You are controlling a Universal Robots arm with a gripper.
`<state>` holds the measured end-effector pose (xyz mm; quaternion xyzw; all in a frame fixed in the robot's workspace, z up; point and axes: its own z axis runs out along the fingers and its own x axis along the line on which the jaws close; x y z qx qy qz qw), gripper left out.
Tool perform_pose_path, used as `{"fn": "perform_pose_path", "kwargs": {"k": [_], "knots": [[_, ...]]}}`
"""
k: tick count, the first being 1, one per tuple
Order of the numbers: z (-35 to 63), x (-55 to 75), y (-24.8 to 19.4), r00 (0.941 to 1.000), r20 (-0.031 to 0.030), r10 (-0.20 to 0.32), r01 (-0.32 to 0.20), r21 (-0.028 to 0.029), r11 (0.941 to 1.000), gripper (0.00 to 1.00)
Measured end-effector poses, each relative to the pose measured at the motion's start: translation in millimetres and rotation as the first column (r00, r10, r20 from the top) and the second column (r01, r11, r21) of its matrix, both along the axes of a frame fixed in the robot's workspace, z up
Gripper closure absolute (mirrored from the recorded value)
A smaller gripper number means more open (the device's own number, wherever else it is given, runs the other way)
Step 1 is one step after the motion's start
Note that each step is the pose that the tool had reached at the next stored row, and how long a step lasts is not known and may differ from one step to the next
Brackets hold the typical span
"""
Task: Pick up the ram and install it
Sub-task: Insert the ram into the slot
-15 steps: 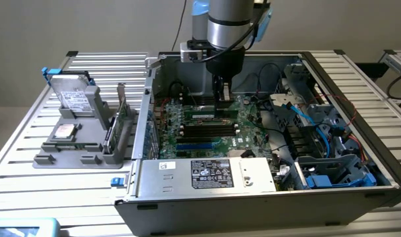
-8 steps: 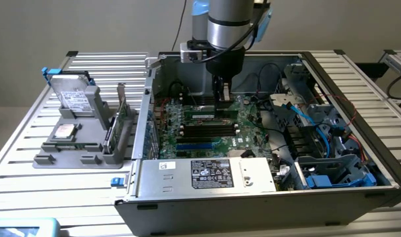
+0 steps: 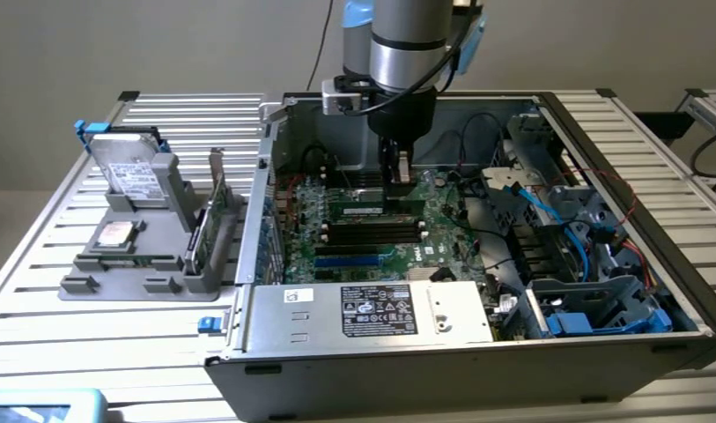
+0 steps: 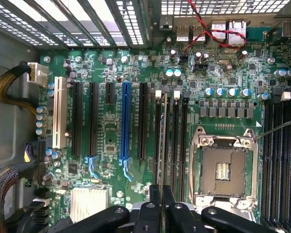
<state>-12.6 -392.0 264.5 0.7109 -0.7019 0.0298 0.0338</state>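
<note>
One ram (image 4: 163,141), edge-on between the fingers (image 4: 155,196), parallels the memory slots (image 4: 176,141).

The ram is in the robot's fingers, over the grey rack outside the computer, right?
Not quite. The ram is in the fingers, but it is inside the open computer case, over the black memory slots on the motherboard, not over the grey rack outside. The exterior view shows this.

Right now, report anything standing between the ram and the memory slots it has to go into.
Nothing visible does. The tool holds the ram edge-on directly over the black memory slots, with no cable or part between; the red-black wires lie well clear.
</note>
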Motion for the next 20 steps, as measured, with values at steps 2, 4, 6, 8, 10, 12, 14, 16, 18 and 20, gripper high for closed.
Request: {"fn": "perform_pose_path", "kwargs": {"k": [2, 4, 6, 8, 10, 12, 14, 16, 18, 20], "knots": [[0.0, 0.0, 0.0, 1.0, 0.0, 0.0, 0.0, 0.0, 1.0, 0.86], [-1.3, 0.0, 0.0, 1.0, 0.0003, 0.0, 0.0, -0.0008, 1.0, 0.86], [-3.3, 0.0, 0.0, 1.0, 0.0, 0.0, 0.0, -0.0057, 1.0, 0.86], [-6.2, 0.0, 0.3, 1.0, 0.0, 0.0, 0.0, -0.0098, 1.0, 0.86], [-9.1, 0.9, 1.4, 1.0, 0.0, 0.0, 0.0, -0.0141, 0.9999, 0.86], [-10.0, 1.0, 2.6, 1.0, 0.0001, 0.0, 0.0, -0.0222, 0.9998, 0.86], [-10.8, 1.0, 3.0, 1.0, 0.0002, 0.0, 0.0, -0.0314, 0.9995, 0.86], [-11.7, 1.0, 3.8, 1.0, 0.0002, 0.0, 0.0, -0.0393, 0.9992, 0.86], [-12.7, 1.0, 3.9, 1.0, 0.0001, 0.0, 0.0, -0.0388, 0.9992, 0.86], [-14.4, 0.9, 3.8, 1.0, 0.0, 0.001, -0.001, -0.0333, 0.9994, 0.86]]}}
